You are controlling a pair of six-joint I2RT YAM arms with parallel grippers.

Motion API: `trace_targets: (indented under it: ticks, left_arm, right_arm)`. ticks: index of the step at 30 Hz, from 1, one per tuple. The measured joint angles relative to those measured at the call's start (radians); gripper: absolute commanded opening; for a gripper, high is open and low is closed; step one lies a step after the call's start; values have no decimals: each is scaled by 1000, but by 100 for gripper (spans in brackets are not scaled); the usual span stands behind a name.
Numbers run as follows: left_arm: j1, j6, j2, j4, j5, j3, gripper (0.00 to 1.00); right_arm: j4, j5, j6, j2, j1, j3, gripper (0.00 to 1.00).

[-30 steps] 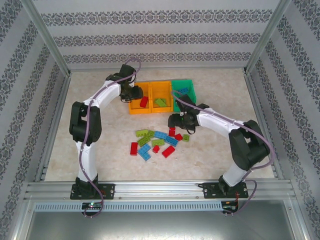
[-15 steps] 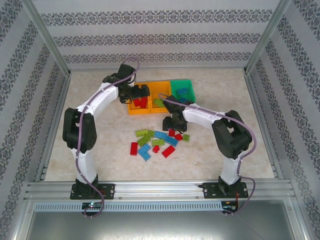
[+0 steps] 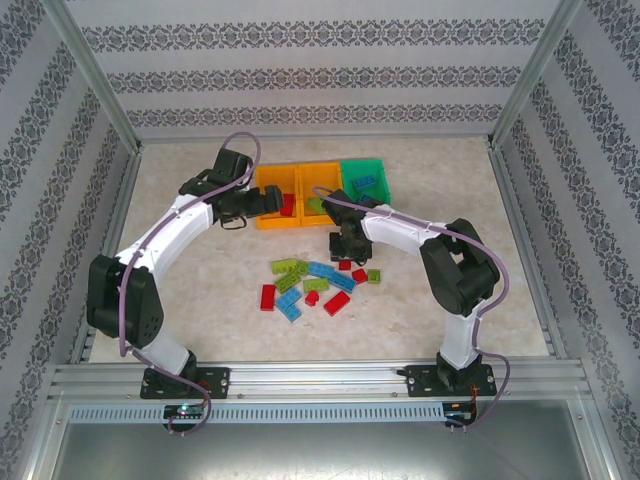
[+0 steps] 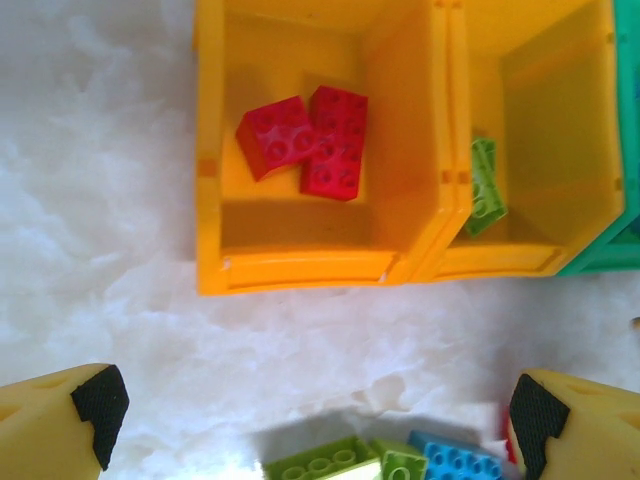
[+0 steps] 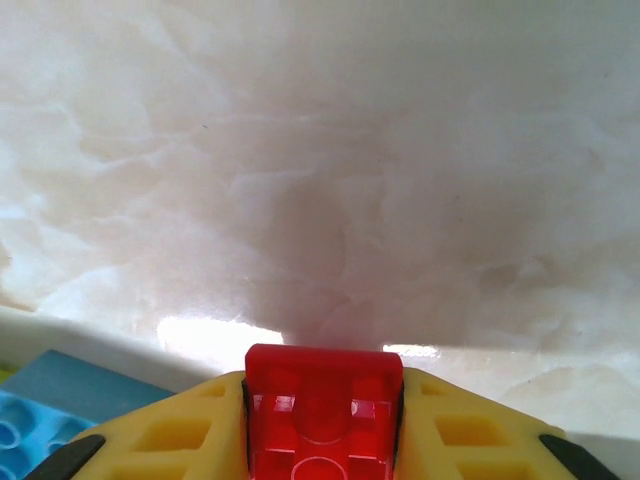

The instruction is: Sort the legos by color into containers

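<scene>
Closed since a second ago, the right fingers (image 5: 190,435) pinch a red lego (image 5: 323,400) at bottom centre. The left fingers (image 4: 60,420), now spread wide, hang below the orange container (image 4: 300,270) at upper left, which holds two red legos (image 4: 335,140). Loose legos (image 3: 320,270) lie on the table (image 3: 230,330) at centre frame.

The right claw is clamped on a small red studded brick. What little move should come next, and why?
Probably lift the right gripper straight up with the small red studded plastic brick clamped. It sits low over the table, and the leftmost orange plastic bin, holding two red bricks, looks like its destination.
</scene>
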Motion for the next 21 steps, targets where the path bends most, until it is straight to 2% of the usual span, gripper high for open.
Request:
trace_targets:
  ticks: [6, 12, 21]
  left_arm:
    - [0, 44, -68, 11, -33, -132, 100]
    - [0, 68, -145, 22, -43, -258, 100]
    - [0, 85, -159, 44, -39, -322, 100]
  right_arm:
    - [49, -55, 8, -66, -3, 42, 31]
    - [188, -198, 56, -64, -37, 155, 32]
    - [343, -349, 154, 164, -55, 442, 36]
